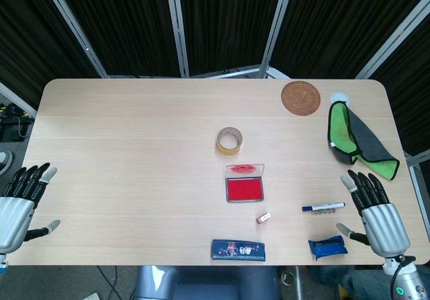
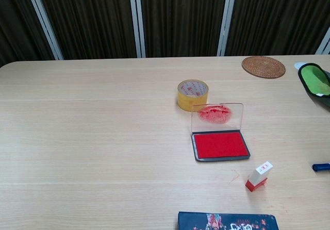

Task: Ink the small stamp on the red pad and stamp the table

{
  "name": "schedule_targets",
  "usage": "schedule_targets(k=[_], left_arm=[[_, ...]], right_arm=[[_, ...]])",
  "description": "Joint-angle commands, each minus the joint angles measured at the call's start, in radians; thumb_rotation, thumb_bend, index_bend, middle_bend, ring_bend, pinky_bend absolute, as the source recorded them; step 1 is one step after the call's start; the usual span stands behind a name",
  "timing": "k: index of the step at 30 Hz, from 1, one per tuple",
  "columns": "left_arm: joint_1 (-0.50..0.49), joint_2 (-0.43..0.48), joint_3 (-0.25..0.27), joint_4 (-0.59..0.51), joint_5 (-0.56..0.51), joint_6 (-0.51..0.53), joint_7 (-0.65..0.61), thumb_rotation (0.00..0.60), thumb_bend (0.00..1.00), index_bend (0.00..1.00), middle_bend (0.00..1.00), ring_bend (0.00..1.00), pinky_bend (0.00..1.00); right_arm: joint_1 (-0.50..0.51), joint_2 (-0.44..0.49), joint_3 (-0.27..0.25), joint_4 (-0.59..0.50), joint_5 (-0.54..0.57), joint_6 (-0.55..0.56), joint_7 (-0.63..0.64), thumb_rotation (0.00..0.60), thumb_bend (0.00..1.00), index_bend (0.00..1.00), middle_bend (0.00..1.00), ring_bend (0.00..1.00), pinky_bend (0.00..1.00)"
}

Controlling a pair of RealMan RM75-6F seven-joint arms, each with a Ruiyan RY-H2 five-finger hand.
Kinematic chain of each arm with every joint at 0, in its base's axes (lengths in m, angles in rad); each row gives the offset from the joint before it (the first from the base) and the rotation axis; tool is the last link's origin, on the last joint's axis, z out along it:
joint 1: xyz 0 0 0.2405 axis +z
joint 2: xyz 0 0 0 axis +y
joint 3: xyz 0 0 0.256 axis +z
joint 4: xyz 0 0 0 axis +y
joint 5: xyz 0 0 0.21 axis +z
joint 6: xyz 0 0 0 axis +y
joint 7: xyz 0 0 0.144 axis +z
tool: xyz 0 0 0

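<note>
The small stamp (image 1: 263, 217) (image 2: 258, 176), white with a red base, stands tilted on the table just right of and in front of the red ink pad (image 1: 244, 190) (image 2: 219, 144). The pad's clear lid (image 2: 217, 114) is raised behind it, smeared with red. My left hand (image 1: 20, 202) hovers open at the table's left front edge. My right hand (image 1: 376, 212) is open at the right front edge, well right of the stamp. Neither hand touches anything; neither shows in the chest view.
A tape roll (image 1: 230, 140) (image 2: 192, 94) sits behind the pad. A dark printed case (image 1: 239, 249) (image 2: 227, 222) lies at the front edge. A marker (image 1: 322, 207), blue packet (image 1: 328, 247), green-grey cloth (image 1: 353, 138) and woven coaster (image 1: 299, 98) occupy the right side.
</note>
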Motion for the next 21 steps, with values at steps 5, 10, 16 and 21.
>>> schedule_targets(k=[5,10,16,21], left_arm=[[0.007,0.003,0.001,0.005,-0.003,0.006,-0.004,0.6,0.0,0.0,0.0,0.0,0.0],[0.01,-0.003,-0.001,0.008,-0.012,0.007,0.006,0.6,0.0,0.0,0.0,0.0,0.0],[-0.003,-0.023,-0.01,0.014,-0.043,-0.025,0.046,0.6,0.0,0.0,0.0,0.0,0.0],[-0.02,-0.05,-0.026,0.015,-0.095,-0.061,0.101,0.6,0.0,0.0,0.0,0.0,0.0]], right_arm=[[0.014,-0.012,-0.002,0.005,-0.02,-0.047,-0.002,0.6,0.0,0.0,0.0,0.0,0.0],[0.062,-0.042,0.002,0.027,-0.077,-0.103,-0.03,0.6,0.0,0.0,0.0,0.46,0.61],[0.167,-0.081,0.005,0.015,-0.11,-0.277,-0.055,0.6,0.0,0.15,0.11,0.73,0.92],[0.259,-0.146,0.019,0.053,-0.112,-0.44,-0.138,0.6,0.03,0.24,0.24,0.77,0.97]])
